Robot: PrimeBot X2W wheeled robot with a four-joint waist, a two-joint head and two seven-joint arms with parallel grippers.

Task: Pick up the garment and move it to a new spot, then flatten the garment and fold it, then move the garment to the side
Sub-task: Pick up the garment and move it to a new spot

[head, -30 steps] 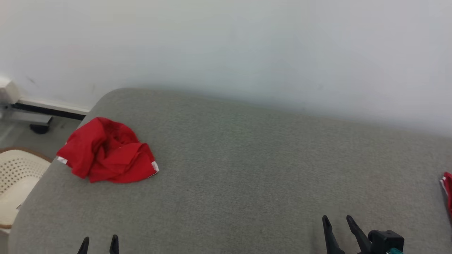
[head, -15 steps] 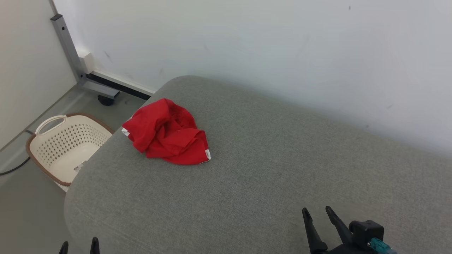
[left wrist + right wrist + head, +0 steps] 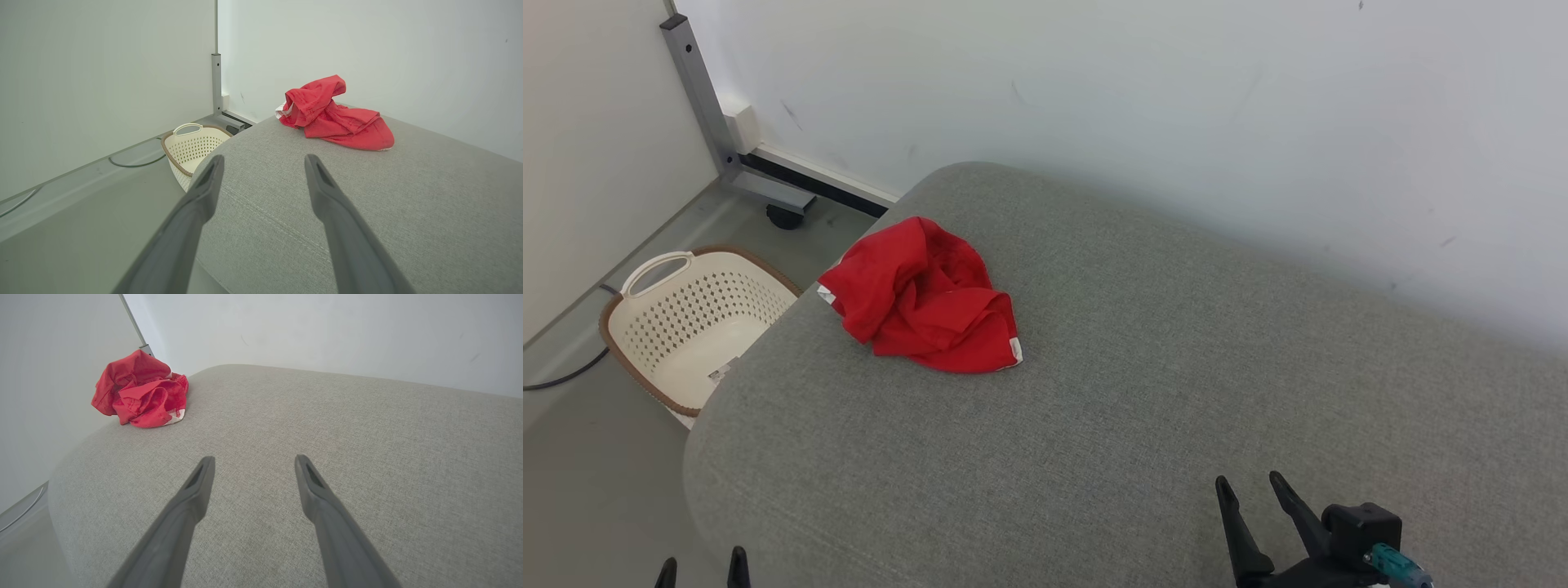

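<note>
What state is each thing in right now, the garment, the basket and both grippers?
red garment: crumpled in a heap, lying on the grey cushion near its far left corner, not held.
basket: upright on the floor beside the cushion.
left gripper: open, empty.
right gripper: open, empty, over the cushion.

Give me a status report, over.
Left gripper open, empty. Right gripper open, empty. Red garment crumpled on grey cushion, untouched. Laundry basket on floor, off the path.

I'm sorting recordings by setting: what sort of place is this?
Probably an indoor laundry-folding test setup: a crumpled red garment on a grey padded surface, a cream laundry basket on the floor beside it.
</note>
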